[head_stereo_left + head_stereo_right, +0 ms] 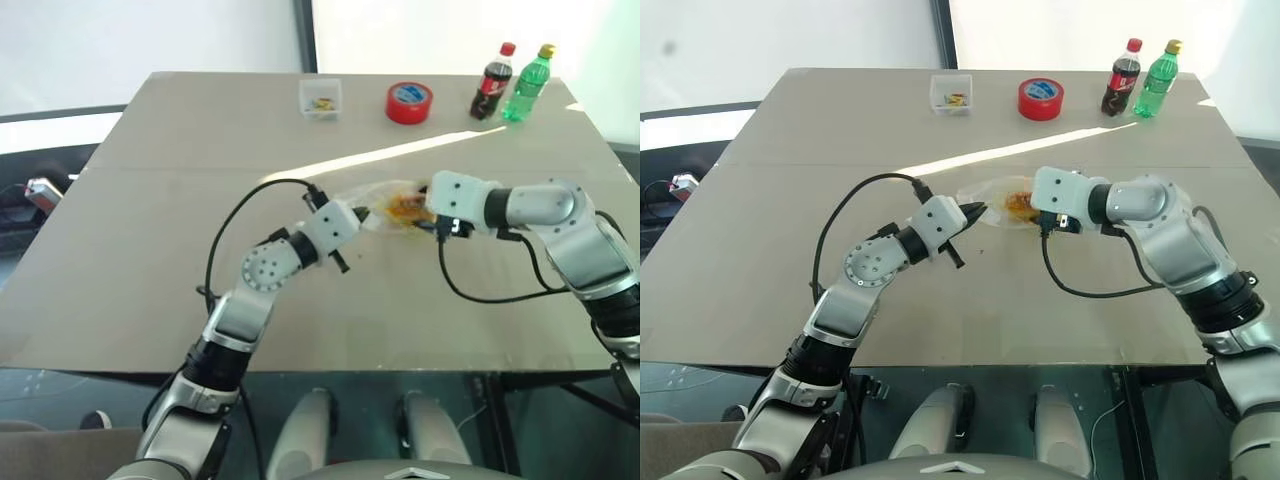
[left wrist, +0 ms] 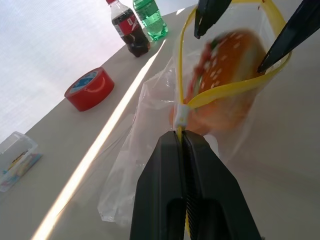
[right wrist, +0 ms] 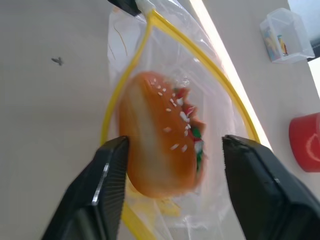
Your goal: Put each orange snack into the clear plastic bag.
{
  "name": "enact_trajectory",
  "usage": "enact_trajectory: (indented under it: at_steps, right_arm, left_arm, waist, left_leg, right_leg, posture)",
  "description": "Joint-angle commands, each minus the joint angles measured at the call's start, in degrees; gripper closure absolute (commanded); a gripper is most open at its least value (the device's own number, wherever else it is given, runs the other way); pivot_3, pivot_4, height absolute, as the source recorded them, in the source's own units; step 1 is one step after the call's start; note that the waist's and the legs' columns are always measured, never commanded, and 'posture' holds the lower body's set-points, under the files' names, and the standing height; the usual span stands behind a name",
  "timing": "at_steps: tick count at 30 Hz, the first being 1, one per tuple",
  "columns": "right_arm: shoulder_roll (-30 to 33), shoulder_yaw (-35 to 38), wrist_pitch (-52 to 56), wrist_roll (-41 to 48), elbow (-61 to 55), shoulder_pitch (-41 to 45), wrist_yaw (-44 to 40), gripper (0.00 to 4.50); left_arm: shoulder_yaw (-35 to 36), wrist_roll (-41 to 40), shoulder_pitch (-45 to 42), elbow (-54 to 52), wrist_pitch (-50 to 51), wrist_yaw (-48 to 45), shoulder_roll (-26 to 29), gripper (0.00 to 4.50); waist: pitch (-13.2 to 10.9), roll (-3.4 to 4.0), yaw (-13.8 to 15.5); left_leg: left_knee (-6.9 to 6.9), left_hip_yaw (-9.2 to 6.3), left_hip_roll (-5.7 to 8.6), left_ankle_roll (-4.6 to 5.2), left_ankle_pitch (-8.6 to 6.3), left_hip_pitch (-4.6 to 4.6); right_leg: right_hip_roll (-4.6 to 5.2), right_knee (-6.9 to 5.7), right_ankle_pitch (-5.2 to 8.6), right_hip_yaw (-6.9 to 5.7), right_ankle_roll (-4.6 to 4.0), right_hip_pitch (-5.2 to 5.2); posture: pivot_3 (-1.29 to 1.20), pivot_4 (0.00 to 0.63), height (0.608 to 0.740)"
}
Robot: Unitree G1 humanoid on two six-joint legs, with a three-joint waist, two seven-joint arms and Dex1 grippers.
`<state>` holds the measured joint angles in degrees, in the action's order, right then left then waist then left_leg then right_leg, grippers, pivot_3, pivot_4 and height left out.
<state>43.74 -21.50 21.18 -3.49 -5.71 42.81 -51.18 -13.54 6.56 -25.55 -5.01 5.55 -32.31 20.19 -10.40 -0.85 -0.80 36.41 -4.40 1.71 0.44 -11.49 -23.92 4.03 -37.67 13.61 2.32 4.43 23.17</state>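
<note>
The left gripper [image 2: 183,137] pinches the clear plastic bag [image 2: 150,150]; the right gripper [image 3: 172,165], spread around the orange snack [image 3: 160,145], should withdraw straight.

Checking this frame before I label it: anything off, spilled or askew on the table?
Nothing stands out. The left gripper pinches the yellow strip of the clear plastic bag, holding its mouth open; an orange snack sits in the opening between the right gripper's spread fingers. Tape roll, clear box and both bottles stand upright at the far edge.
</note>
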Motion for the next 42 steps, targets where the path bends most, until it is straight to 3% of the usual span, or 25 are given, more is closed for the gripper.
enact_trajectory:
  at_steps: [1, 8, 16, 22, 25, 29, 32, 33, 42]
  right_arm:
    - [0.1, 4.1, 0.2, 0.8, -1.3, 1.6, -0.9, 0.06]
    - [3.8, 11.7, 5.2, 5.6, -4.0, -1.1, -3.7, 0.06]
    - [9.6, 12.0, 2.9, 3.6, -3.1, -5.2, -6.8, 0.06]
    - [8.0, 10.2, 0.0, 0.9, -0.5, -5.5, -5.7, 0.06]
    - [6.6, 9.7, 0.8, 0.3, 0.0, -5.3, -5.4, 0.84]
    - [5.5, 9.5, 1.4, 0.1, 0.1, -5.5, -5.6, 2.57]
    - [5.0, 9.7, 1.4, -0.1, 0.5, -5.2, -5.6, 4.18]
    - [5.0, 9.8, 1.4, -0.1, 0.5, -5.1, -5.7, 4.42]
    - [5.7, 12.3, 2.2, 0.3, 1.2, -3.1, -5.1, 4.42]
  left_arm:
    - [0.7, -0.3, -0.2, -1.1, -0.6, 0.5, -0.1, 4.50]
    - [1.3, -0.2, 0.1, -1.7, -0.1, 0.6, 0.5, 4.50]
    - [1.4, -0.4, 0.6, -2.2, 0.1, 0.5, 0.8, 4.50]
    - [1.1, -0.3, 0.3, -2.2, 0.3, 0.5, 0.5, 4.50]
    - [1.1, -0.3, 0.6, -2.5, 0.4, 0.5, 0.5, 4.50]
    - [1.2, -0.3, 0.9, -2.8, 0.5, 0.5, 0.6, 4.50]
    - [1.4, -0.3, 1.1, -2.8, 0.6, 0.5, 0.8, 4.50]
    - [1.4, -0.3, 1.1, -2.8, 0.5, 0.6, 0.8, 4.50]
    - [2.5, 0.0, -1.8, -1.1, -0.8, 0.6, 1.8, 4.50]
  waist:
    - [0.0, 0.00, 0.0]
    - [0.0, 0.00, 0.1]
    - [0.0, 0.00, -0.2]
    - [0.0, 0.00, -0.1]
    - [0.0, 0.00, -0.1]
    - [0.0, 0.00, 0.0]
    - [0.0, 0.00, 0.0]
    - [0.0, 0.00, 0.0]
    - [0.0, 0.00, 0.0]
  left_leg:
    - [0.00, 0.00, 0.00, 0.00, 0.00, 0.00]
    - [0.00, -0.02, 0.00, 0.00, 0.00, 0.00]
    - [0.00, 0.03, -0.01, 0.00, 0.00, 0.01]
    - [0.00, 0.04, -0.01, 0.00, 0.00, 0.01]
    - [0.00, 0.04, -0.01, 0.00, 0.00, 0.01]
    - [0.00, 0.03, -0.01, 0.00, 0.00, 0.01]
    - [0.00, 0.03, 0.00, 0.00, 0.00, 0.01]
    - [0.00, 0.03, 0.00, 0.00, 0.00, 0.01]
    - [0.00, 0.03, 0.00, 0.00, 0.00, 0.01]
  right_leg:
    - [0.00, 0.00, 0.00, 0.00, 0.00, 0.00]
    - [0.00, 0.00, 0.00, 0.00, 0.00, 0.00]
    - [0.01, -0.01, 0.00, 0.03, 0.00, 0.01]
    - [0.01, -0.01, 0.00, 0.03, 0.00, 0.00]
    - [0.01, -0.01, 0.00, 0.03, 0.00, 0.00]
    - [0.01, 0.00, 0.00, 0.03, 0.00, 0.00]
    - [0.01, -0.01, 0.00, 0.03, 0.00, 0.00]
    - [0.01, -0.01, 0.00, 0.02, 0.00, 0.00]
    - [0.01, -0.01, 0.00, 0.02, 0.00, 0.00]
  posture:
    - [0.00, 0.150, 0.740]
    - [0.00, 0.150, 0.740]
    - [0.00, 0.150, 0.740]
    - [0.00, 0.150, 0.740]
    - [0.00, 0.150, 0.740]
    - [0.00, 0.150, 0.740]
    - [0.00, 0.150, 0.740]
    - [0.00, 0.150, 0.740]
    - [0.00, 0.150, 0.740]
